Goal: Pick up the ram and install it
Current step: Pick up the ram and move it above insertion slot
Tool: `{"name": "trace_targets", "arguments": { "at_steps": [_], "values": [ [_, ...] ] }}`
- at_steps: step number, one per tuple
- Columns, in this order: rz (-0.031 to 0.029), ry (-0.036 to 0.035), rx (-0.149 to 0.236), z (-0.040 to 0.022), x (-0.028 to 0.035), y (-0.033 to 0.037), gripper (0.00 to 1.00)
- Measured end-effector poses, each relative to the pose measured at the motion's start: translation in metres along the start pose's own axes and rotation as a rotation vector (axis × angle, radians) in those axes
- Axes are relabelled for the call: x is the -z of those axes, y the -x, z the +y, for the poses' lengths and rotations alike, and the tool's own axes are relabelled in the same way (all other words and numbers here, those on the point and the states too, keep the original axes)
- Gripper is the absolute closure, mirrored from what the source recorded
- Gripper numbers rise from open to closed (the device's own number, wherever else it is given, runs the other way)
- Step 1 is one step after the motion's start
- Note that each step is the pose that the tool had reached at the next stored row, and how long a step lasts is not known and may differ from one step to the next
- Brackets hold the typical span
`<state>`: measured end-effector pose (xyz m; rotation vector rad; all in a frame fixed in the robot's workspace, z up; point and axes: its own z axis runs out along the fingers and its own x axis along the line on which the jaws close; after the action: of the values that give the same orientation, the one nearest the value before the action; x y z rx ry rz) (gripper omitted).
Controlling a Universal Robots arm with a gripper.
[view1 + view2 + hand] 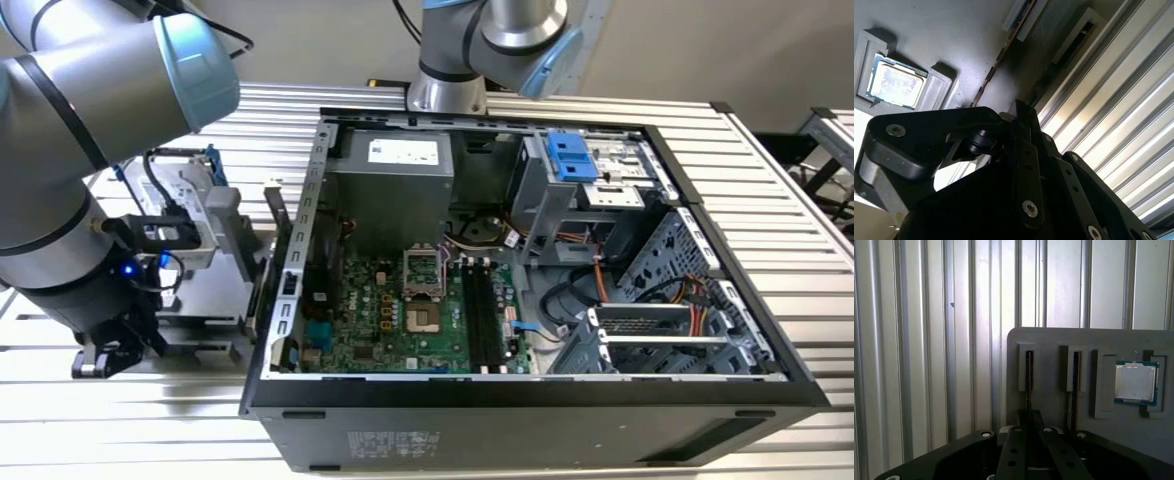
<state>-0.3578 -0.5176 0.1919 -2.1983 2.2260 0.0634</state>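
Note:
The ram [1029,380] stands on edge in a slot of a grey holder [1054,340], seen as a thin dark strip. In both wrist views my gripper [1030,415] sits over one end of it, its black fingers [1021,150] drawn together on the stick. A second stick [1074,385] stands in the neighbouring slot and also shows in the second wrist view [996,62]. In the exterior view my gripper [114,345] hangs low beside the holder [200,320], at that view's left, outside the open computer case [534,400]. The motherboard's long black slots [483,310] lie inside the case.
A processor chip [1135,382] lies in a recess of the holder, next to the sticks. The holder and case rest on a ribbed metal table [914,340]. A second arm's base [447,90] stands behind the case. A blue-bracketed drive [571,160] sits at the case's far corner.

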Motion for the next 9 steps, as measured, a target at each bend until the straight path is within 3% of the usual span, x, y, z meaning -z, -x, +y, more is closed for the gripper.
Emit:
{"name": "trace_targets", "arguments": {
  "at_steps": [9],
  "values": [
    [0.0, 0.0, 0.0, 0.0001, 0.0029, 0.0001, 1.0]
  ]
}}
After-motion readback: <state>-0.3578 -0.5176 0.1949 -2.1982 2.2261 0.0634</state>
